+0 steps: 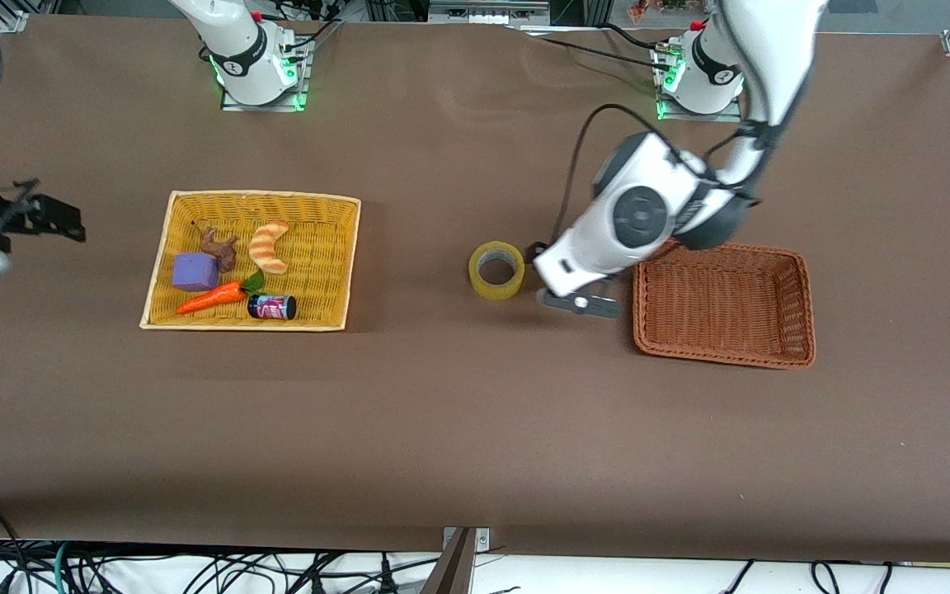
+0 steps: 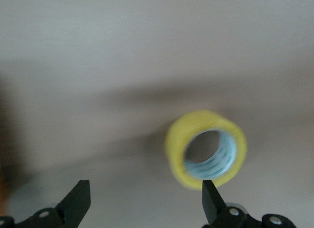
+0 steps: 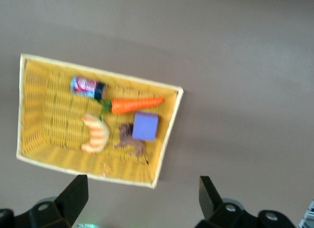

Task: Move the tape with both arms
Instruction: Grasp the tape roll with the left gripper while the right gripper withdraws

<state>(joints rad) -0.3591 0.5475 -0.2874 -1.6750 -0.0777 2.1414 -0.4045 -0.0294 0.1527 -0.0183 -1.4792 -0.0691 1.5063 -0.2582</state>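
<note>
Tape [image 1: 496,270] flat on bare table, between baskets; left gripper [image 2: 145,201] fingers spread beside it; right gripper [image 3: 143,196] fingers spread, waiting.

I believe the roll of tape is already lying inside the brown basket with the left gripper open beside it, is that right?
Not quite. The front view shows the roll of tape on the bare table, between the yellow basket and the brown basket, not inside it. The rest holds: the left gripper is open beside the tape, as the left wrist view shows.
</note>
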